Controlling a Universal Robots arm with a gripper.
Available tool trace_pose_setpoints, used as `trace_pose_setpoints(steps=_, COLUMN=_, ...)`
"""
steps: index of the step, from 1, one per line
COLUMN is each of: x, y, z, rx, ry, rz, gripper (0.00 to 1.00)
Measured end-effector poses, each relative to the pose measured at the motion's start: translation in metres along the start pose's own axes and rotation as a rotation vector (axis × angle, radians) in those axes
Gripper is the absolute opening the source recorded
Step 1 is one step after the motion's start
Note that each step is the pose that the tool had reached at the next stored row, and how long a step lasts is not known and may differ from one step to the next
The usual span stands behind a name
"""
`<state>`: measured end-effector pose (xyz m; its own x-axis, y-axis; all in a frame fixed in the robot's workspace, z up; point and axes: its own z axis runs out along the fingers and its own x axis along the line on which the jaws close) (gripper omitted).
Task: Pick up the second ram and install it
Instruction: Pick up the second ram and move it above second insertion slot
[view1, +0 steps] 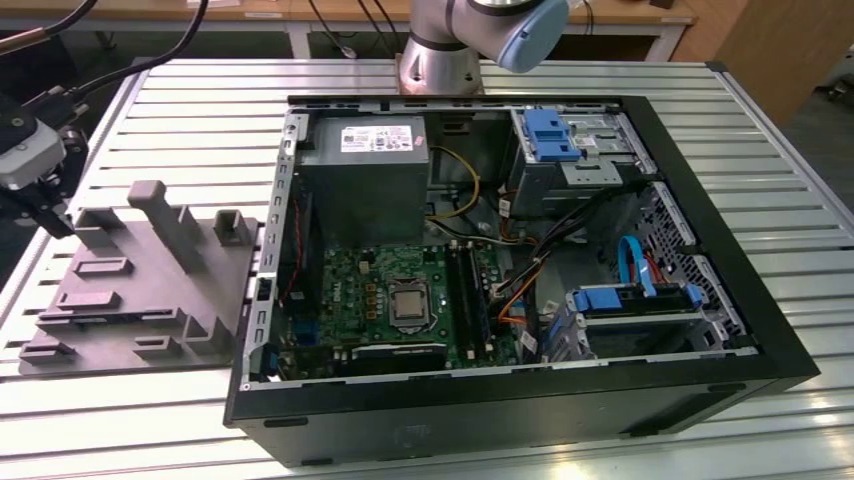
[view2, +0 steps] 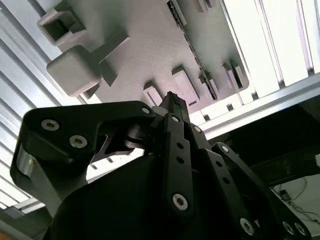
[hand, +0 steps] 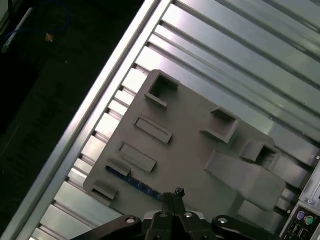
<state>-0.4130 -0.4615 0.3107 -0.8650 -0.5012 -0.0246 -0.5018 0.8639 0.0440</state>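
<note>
The second ram (hand: 134, 182) is a thin dark-blue stick lying in a groove near one edge of the grey fixture plate (hand: 190, 150). My gripper (hand: 177, 193) hangs above the plate close to one end of the stick, apart from it, fingers pressed together with nothing between them. In the second wrist view the gripper (view2: 170, 98) points at the fixture plate (view2: 150, 45) from above. In the exterior view the gripper (view1: 56, 220) hovers at the far left over the fixture plate (view1: 134, 290). The black memory slots (view1: 467, 288) sit on the motherboard inside the open computer case (view1: 747, 330).
The fixture carries raised blocks and a tall post (view1: 150, 205) near the gripper. Inside the case are a grey power supply (view1: 363, 175), blue drive brackets (view1: 547, 135) and loose cables (view1: 561, 240). The slatted metal table (view1: 200, 110) ends at an edge (hand: 95, 105) beside the fixture.
</note>
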Motion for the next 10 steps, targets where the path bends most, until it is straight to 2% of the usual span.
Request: trace_pose_setpoints(steps=10, x=0.0001, y=-0.0001, z=0.0033, rx=-0.0044, ry=0.008, rz=-0.181, gripper=0.1)
